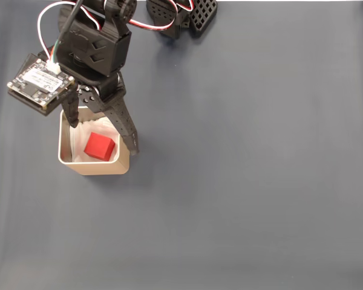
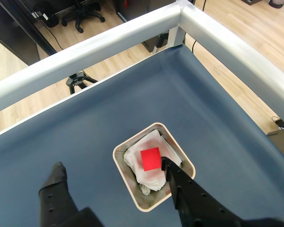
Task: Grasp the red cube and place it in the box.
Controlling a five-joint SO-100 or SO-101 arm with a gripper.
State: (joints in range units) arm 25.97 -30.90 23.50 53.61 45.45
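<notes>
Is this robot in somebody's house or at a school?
Probably an office or lab. The blue table has a metal rail, and beyond it are a wood floor and a rolling chair.

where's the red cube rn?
The red cube lies inside the box on its white lining, at left of centre in the fixed view. The open end effector hangs above, its fingers apart and touching nothing.

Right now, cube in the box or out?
In. The red cube lies on the white lining inside the box; the open pincer straddles the box, touching nothing red.
</notes>
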